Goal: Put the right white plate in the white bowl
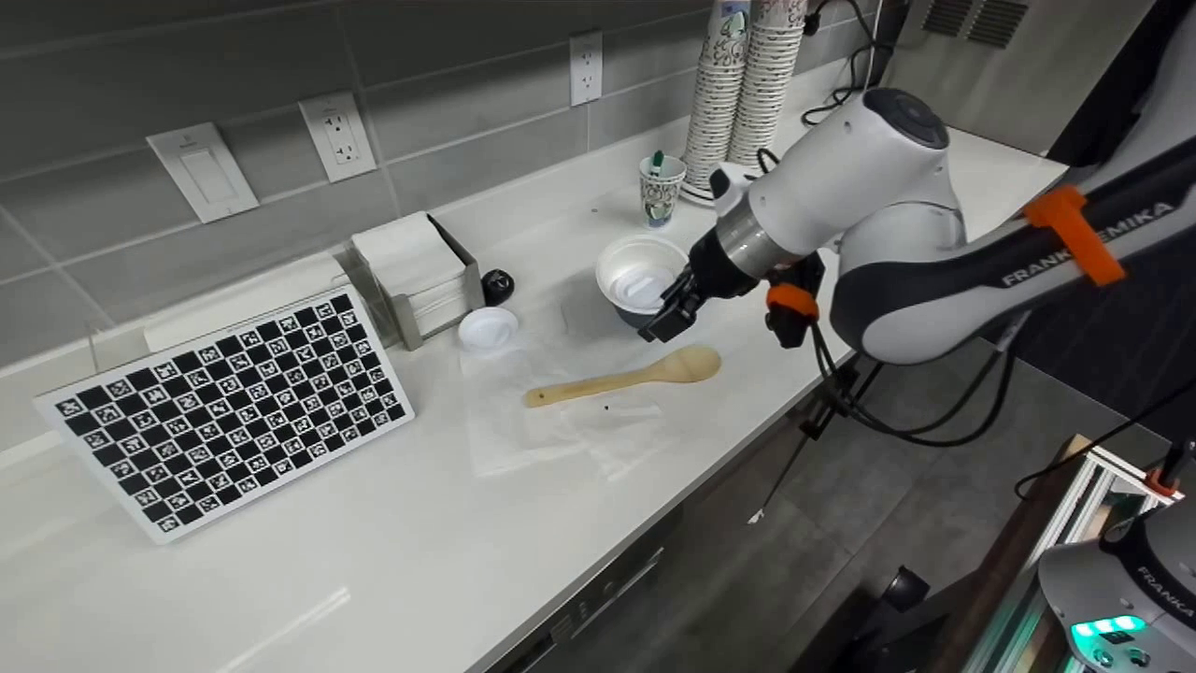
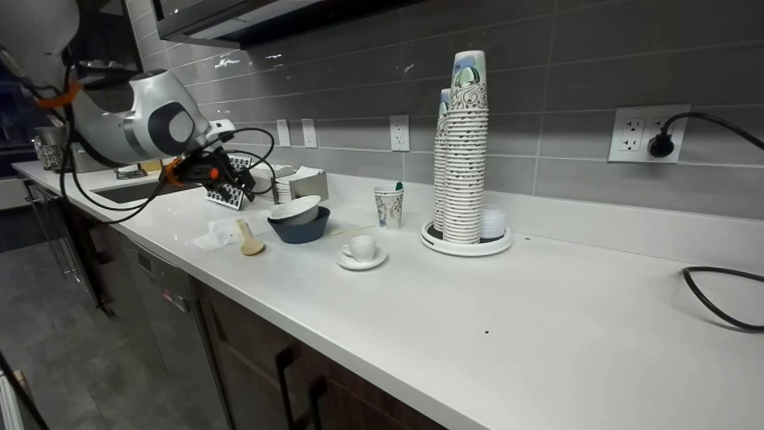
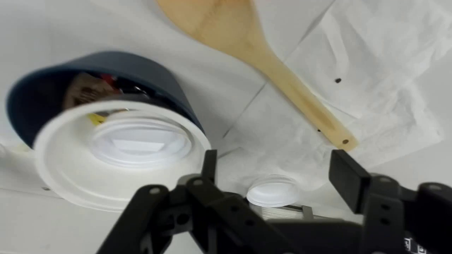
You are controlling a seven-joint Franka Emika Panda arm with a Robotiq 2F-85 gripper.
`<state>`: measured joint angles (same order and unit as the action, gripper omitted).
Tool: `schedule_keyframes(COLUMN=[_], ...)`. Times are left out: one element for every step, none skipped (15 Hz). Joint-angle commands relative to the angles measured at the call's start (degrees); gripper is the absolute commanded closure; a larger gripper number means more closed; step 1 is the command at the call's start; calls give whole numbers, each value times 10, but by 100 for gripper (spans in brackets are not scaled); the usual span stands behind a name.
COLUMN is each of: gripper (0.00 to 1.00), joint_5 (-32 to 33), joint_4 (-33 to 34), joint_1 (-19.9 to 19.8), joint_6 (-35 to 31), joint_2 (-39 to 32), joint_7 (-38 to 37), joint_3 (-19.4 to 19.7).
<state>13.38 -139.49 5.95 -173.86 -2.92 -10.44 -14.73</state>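
Note:
The white bowl (image 1: pixel 624 254) sits tilted inside a dark blue bowl (image 2: pixel 302 232); it also shows in the wrist view (image 3: pixel 79 165). A small round white plate (image 3: pixel 139 144) lies inside the white bowl and shows in an exterior view (image 1: pixel 642 290). A similar small white plate (image 1: pixel 488 329) lies on the counter beside the napkin holder and shows between the fingers in the wrist view (image 3: pixel 272 193). I cannot tell surely which is the right white plate. My gripper (image 3: pixel 273 165) is open and empty, above the counter beside the bowl in an exterior view (image 1: pixel 671 321).
A wooden spoon (image 1: pixel 687 365) lies on thin white paper in front of the bowls. A napkin holder (image 1: pixel 439 297), a checkered board (image 1: pixel 234 411), a paper cup (image 1: pixel 660 198) with a marker, and tall cup stacks (image 1: pixel 719 107) stand along the wall. A cup and saucer (image 2: pixel 362 266) are near the bowls.

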Motion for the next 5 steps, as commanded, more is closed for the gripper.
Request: schedule_keyframes(gripper=[0, 0, 0, 0, 0], joint_5=[12, 19, 7, 4, 4], joint_4=[-136, -163, -193, -120, -138], joint_1=[-12, -24, -29, -17, -19], joint_6=[-26, -34, -52, -28, -31], joint_2=[144, 176, 209, 126, 147], joint_7=[-103, -132, -149, -100, -105], joint_3=[18, 16, 12, 17, 17])
